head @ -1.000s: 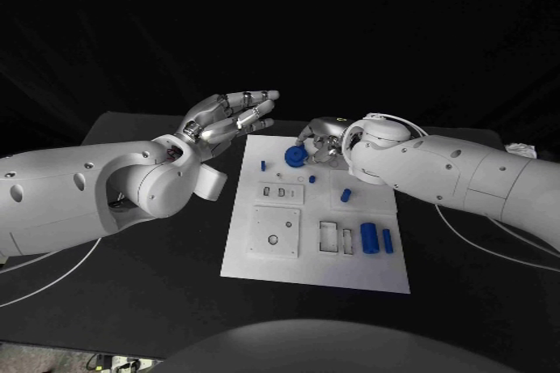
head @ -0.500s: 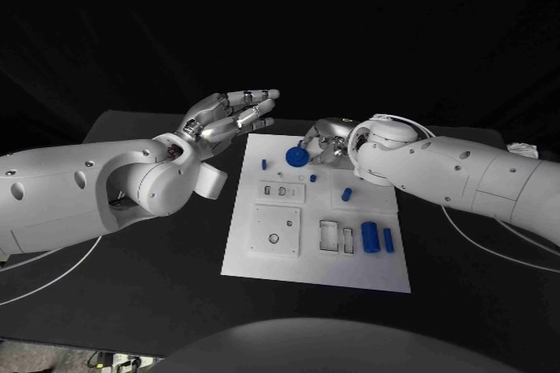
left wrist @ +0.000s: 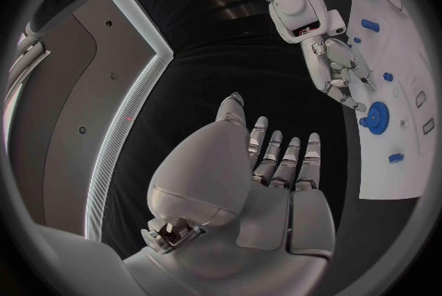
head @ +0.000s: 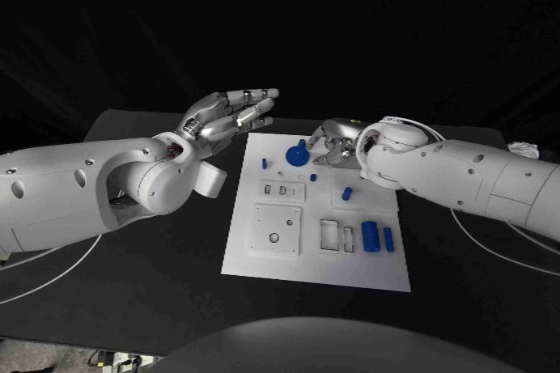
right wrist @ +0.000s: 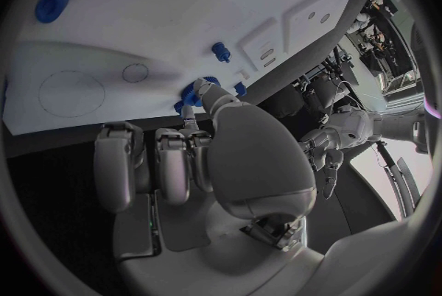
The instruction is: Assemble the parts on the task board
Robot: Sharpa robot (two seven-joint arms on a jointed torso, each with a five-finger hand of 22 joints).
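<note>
Head view: my right hand (head: pixel 330 142) hangs over the far end of the white board (head: pixel 317 269), with a round blue gear (head: pixel 298 156) resting on the board beside its fingertips. The right wrist view agrees: the gear (right wrist: pixel 194 93) sits on the board by the tips of thumb and a finger, the other fingers curled behind, near two drawn circles that look like marked seats, though I cannot tell which one it belongs to.

My left hand (head: pixel 230 114) is raised beside the board's far left corner, fingers straight and spread, holding nothing. From the left wrist view that hand (left wrist: pixel 267 178) is well apart from the board (left wrist: pixel 401 171); I read it as parked clear so it does not crowd the right arm.

The other blue parts lie where they wait: a small peg (head: pixel 264 164) near the far left, another short piece (head: pixel 345 194) mid-board, and a large cylinder (head: pixel 369 237) with a thin bar (head: pixel 388 240) beside it at the near right. The next move is to draw the right hand away with the gear left on the board.
</note>
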